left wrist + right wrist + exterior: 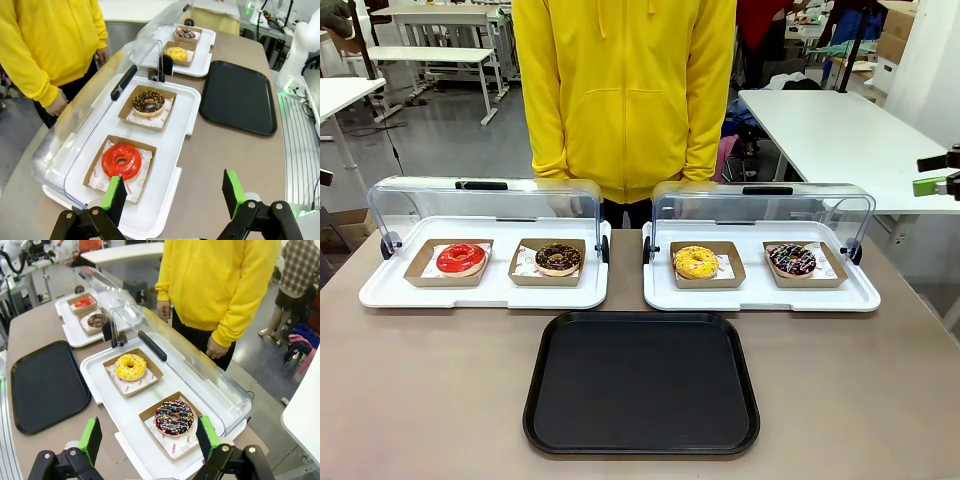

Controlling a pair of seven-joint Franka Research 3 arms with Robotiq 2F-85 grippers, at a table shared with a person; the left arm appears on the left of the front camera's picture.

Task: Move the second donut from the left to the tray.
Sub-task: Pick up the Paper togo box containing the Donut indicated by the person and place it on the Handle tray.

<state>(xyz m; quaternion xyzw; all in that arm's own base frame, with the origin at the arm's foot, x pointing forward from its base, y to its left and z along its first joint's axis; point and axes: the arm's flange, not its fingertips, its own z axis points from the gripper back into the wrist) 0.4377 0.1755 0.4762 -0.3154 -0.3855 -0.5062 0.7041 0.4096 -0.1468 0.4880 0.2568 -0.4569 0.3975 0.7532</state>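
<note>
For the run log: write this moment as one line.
chocolate donut: in left white tray | black tray: no donut | left pincer: open | right pincer: open

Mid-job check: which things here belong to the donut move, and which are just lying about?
Job: chocolate crumb donut; its cardboard tray; black tray.
Lying about: red donut; yellow donut; sprinkled donut; left white tray; right white tray; person in yellow.
</note>
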